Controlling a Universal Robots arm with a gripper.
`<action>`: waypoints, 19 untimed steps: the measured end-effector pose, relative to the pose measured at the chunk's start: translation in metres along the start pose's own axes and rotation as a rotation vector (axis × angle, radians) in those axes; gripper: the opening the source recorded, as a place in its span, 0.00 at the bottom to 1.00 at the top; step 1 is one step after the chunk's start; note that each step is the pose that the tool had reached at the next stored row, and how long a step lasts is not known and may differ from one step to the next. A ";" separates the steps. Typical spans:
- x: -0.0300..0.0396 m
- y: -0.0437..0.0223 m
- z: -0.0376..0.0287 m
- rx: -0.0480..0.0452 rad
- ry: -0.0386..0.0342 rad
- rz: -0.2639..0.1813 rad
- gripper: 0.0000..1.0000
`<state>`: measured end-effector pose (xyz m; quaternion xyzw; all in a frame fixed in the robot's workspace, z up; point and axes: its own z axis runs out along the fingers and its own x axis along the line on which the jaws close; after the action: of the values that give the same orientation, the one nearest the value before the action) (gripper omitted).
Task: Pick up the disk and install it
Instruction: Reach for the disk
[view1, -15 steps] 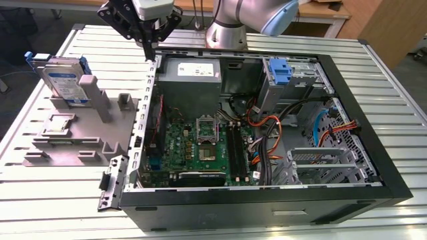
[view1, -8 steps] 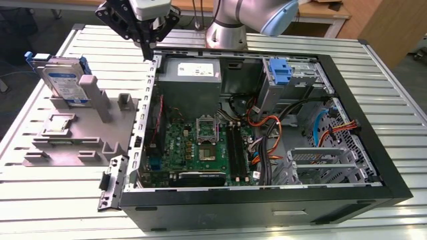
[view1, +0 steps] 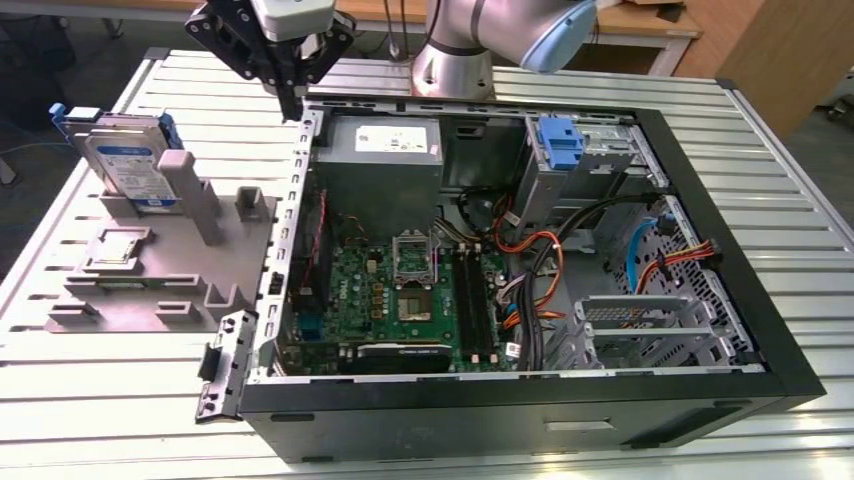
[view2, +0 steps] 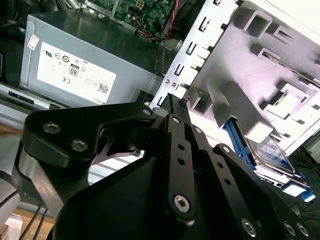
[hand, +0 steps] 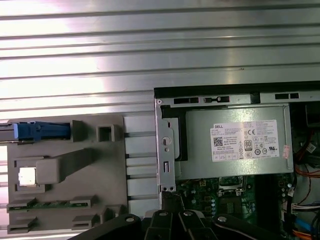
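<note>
Exterior view: gripper (view1: 290, 106) near case rim (view1: 314, 135), disk (view1: 128, 165) well apart.

Three views, one open computer case (view1: 534, 400)
Your exterior view takes it whole from above; the first wrist view looks straight down, the second slants past the gripper (view2: 173, 100), both close and sharing the power supply (hand: 200, 150).

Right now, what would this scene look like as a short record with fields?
gripper: shut, empty, by the computer case corner next to the power supply
disk: upright in the grey holder, at the exterior view's left, untouched
grey holder: on the slatted table, beside the case
computer case: open, circuit board exposed
progress: disk not yet picked up
</note>
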<state>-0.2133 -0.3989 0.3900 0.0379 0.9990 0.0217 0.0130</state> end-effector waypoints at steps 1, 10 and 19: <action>0.0005 0.0000 0.0001 0.0000 0.0000 0.000 0.10; 0.0065 -0.0005 0.0005 0.0000 0.0000 0.000 0.10; 0.0146 -0.0011 0.0011 0.0000 0.0000 0.000 0.10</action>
<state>-0.2279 -0.3989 0.3885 0.0379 0.9990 0.0217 0.0130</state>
